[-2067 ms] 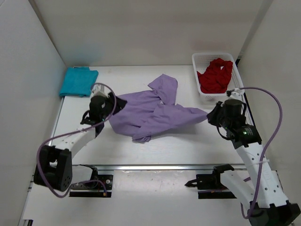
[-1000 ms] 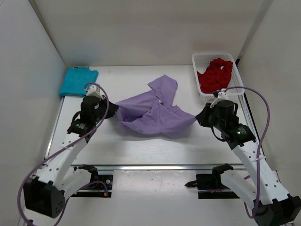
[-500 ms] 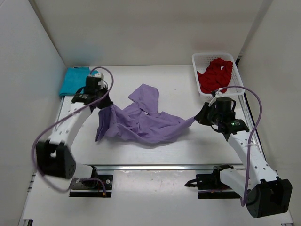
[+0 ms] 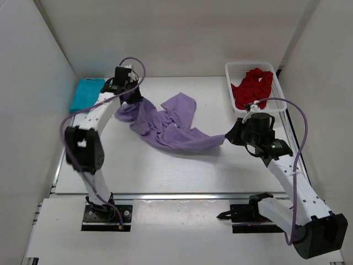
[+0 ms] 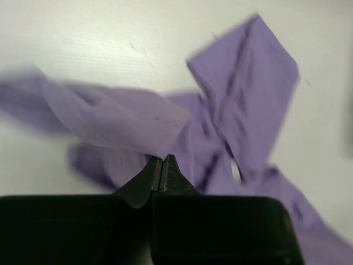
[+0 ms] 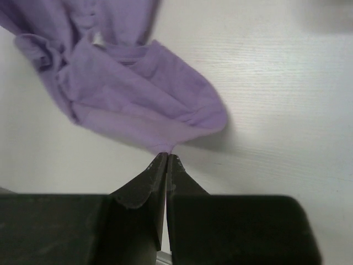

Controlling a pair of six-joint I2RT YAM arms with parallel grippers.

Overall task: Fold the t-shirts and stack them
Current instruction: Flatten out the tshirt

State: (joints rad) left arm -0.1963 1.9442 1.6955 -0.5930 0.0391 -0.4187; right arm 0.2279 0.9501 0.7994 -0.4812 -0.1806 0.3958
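The lavender t-shirt (image 4: 168,124) hangs stretched and crumpled between my two grippers across the middle of the table. My left gripper (image 4: 130,95) is far back left, shut on one edge of the lavender t-shirt (image 5: 116,118). My right gripper (image 4: 229,136) is at the right, shut on the opposite edge of the lavender t-shirt (image 6: 143,94). The teal t-shirt (image 4: 85,95) lies folded at the back left, just left of my left gripper. The deep red t-shirt (image 4: 252,88) lies bunched in the basket.
A white mesh basket (image 4: 238,70) stands at the back right, behind my right arm. White walls close the table in at the left, back and right. A metal rail (image 4: 176,195) runs along the near edge.
My left gripper has moved a little further back at the left beside the teal t-shirt, dragging the lavender t-shirt's edge with it. The shirt is now stretched diagonally. My right gripper shifted slightly left.
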